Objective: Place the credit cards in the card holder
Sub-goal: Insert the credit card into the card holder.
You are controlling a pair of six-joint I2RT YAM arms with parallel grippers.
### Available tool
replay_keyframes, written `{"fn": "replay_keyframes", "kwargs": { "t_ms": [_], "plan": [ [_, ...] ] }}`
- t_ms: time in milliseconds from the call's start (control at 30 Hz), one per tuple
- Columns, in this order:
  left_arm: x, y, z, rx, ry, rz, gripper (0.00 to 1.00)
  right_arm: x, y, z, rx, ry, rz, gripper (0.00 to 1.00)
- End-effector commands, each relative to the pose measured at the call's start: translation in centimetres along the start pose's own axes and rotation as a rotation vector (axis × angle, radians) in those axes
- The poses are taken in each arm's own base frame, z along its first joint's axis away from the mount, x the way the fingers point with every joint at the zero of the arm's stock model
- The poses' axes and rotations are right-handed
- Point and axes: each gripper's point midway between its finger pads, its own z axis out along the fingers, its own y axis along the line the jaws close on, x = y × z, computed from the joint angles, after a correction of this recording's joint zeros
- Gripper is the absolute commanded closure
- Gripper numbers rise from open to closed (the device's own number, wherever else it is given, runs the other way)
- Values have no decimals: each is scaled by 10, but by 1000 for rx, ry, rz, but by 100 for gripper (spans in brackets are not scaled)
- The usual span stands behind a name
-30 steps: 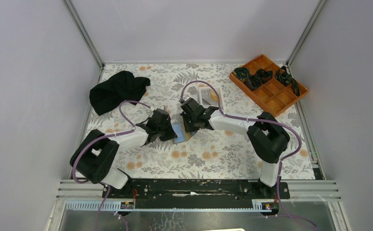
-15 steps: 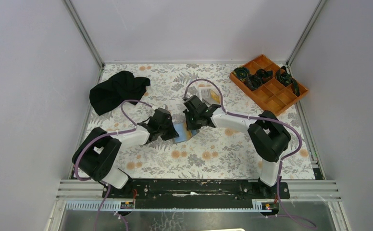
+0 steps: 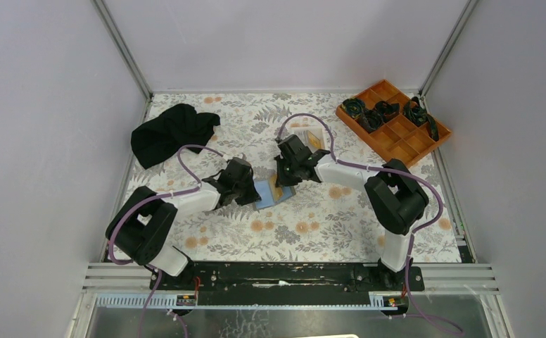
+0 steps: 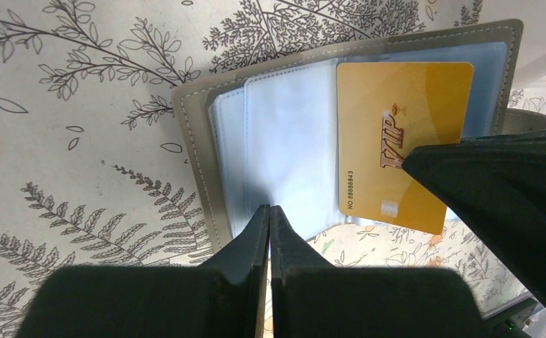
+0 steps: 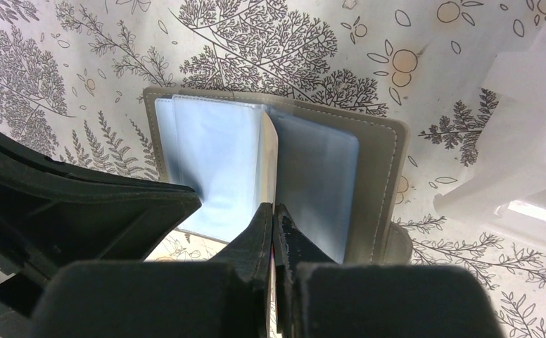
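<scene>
The card holder [image 4: 200,162] lies open on the floral table, grey rim around pale blue sleeves [image 5: 214,162]; in the top view the holder [image 3: 263,197] sits between both arms. My right gripper [image 5: 274,210] is shut on an orange-gold credit card [image 4: 397,134] marked VIP, held over the holder's right page. In the right wrist view this card [image 5: 270,155] shows edge-on. Whether its edge sits in a slot I cannot tell. My left gripper [image 4: 270,210] is shut, its tips on the near edge of the middle sleeve. From above, the left gripper [image 3: 249,189] is at the holder's left side and the right gripper [image 3: 286,177] at its back right.
A white tray [image 3: 302,135] with something orange in it stands just behind the right gripper, and its wall [image 5: 523,141] is close on the right. An orange compartment tray [image 3: 395,127] with black items is at the back right. A black cloth [image 3: 172,132] lies back left.
The right gripper has shifted right and back with the gold card, uncovering more of the holder. The left gripper has moved slightly toward the holder and is still shut.
</scene>
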Motion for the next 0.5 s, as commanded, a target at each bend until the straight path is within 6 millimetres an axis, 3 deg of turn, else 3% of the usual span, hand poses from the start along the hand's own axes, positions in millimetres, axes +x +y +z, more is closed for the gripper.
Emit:
{"fn": "replay_keyframes", "kwargs": {
  "t_ms": [0,467],
  "plan": [
    [21,45,-4,-193,71,32,97,11,-17,8,13,30,42,100],
    [24,57,-10,-258,87,36,97,30,-18,14,-38,72,106,100]
  ]
}}
